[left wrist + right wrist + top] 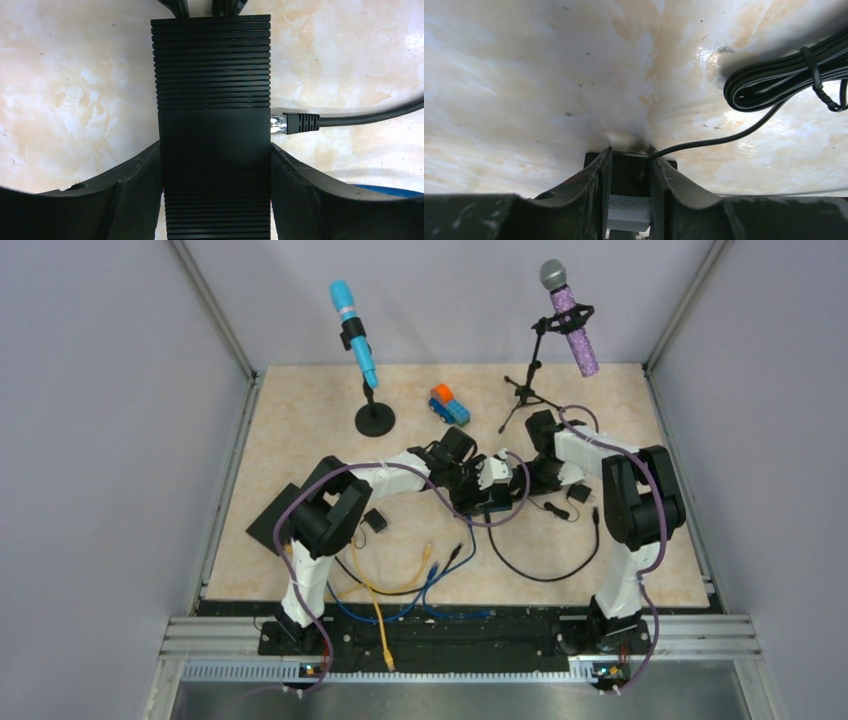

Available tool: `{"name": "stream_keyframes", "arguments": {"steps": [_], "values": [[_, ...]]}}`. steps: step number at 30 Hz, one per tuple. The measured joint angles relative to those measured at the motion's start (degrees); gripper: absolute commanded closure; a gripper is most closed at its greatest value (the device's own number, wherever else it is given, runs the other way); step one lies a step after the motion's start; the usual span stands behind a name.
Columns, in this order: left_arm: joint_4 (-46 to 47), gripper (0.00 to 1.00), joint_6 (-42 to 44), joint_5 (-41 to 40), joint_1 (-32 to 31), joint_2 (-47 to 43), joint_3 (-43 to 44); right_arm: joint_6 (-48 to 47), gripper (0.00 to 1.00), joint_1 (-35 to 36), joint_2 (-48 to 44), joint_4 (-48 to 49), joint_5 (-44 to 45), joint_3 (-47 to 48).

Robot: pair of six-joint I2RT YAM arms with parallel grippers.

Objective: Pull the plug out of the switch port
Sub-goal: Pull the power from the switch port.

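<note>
Evidently left jaws clamp the switch [215, 100]; right jaws are closing on its plug [629, 172], coiled cable [774, 85] nearby.

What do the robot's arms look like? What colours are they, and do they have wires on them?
The left arm and right arm are both made of white tubes with chunky black joints. A purple cable loops along each one. The left end effector and right end effector are black, each with two thick, curved fingers.
</note>
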Motion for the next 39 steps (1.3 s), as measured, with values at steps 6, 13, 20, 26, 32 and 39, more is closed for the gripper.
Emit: {"name": "stream_keyframes", "arguments": {"steps": [6,13,20,26,32,39], "values": [[-0.1,0.40,0.0,-0.1,0.0,0.0,0.0,-0.1,0.79,0.0,0.0,0.9,-0.7,-0.4],[-0.4,0.40,0.0,-0.1,0.1,0.0,0.1,-0.1,0.84,0.0,-0.2,1.2,-1.2,-0.9],[-0.5,0.41,-0.1,-0.2,0.1,0.0,0.1,1.7,0.97,0.0,-2.9,5.2,-1.3,-5.0],[-0.5,0.41,-0.1,-0.1,0.1,0.0,0.1,5.6,1.00,0.0,-8.5,14.8,-1.1,-13.6],[-0.5,0.42,-0.1,-0.1,0.1,0.0,0.1,6.6,1.00,0.3,-9.6,17.0,-0.3,-15.3],[-0.4,0.43,-0.1,-0.1,0.1,0.0,0.1,4.2,1.00,0.9,-7.4,11.3,2.0,-10.8]]}}
